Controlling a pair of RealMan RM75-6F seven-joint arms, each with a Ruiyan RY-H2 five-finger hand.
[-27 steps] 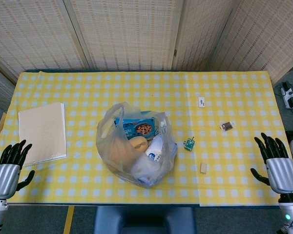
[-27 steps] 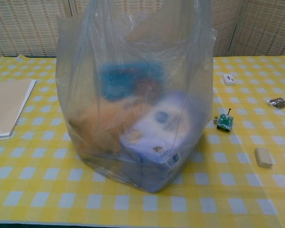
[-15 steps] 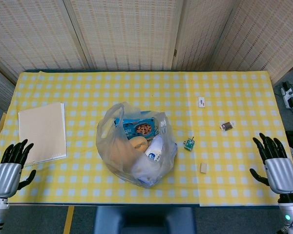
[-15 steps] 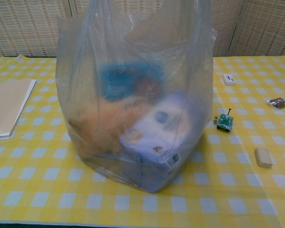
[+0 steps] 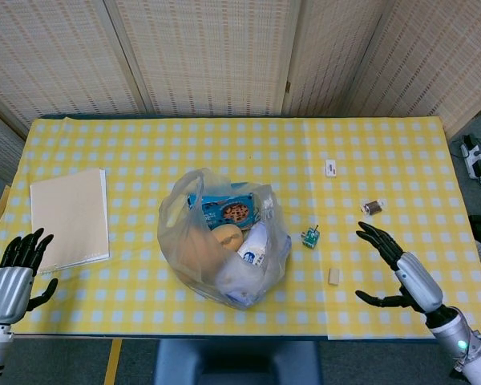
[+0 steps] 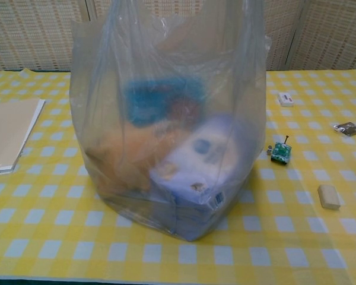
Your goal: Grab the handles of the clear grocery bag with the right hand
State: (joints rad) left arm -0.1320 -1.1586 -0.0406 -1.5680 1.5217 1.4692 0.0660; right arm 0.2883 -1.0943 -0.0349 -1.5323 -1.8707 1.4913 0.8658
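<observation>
A clear grocery bag (image 5: 222, 245) stands near the middle front of the yellow checked table (image 5: 144, 152), holding a blue cookie box, an orange item and a white packet. Its handles (image 5: 179, 195) rise at the bag's upper left in the head view. In the chest view the bag (image 6: 169, 119) fills the centre and its handles run out of the top of the frame. My right hand (image 5: 401, 269) hovers open over the table's front right, fingers spread and pointing forward and to the left, well apart from the bag. My left hand (image 5: 14, 273) is open at the front left edge.
A beige notebook (image 5: 68, 216) lies at the left. Right of the bag sit a small green gadget (image 5: 310, 237), a tan eraser-like block (image 5: 334, 275), a dark wrapped item (image 5: 372, 207) and a small white piece (image 5: 330, 168).
My right hand has swung in from the table's right edge toward the left and tilted, its fingers now pointing forward and to the left. The left hand and bag have stayed put.
</observation>
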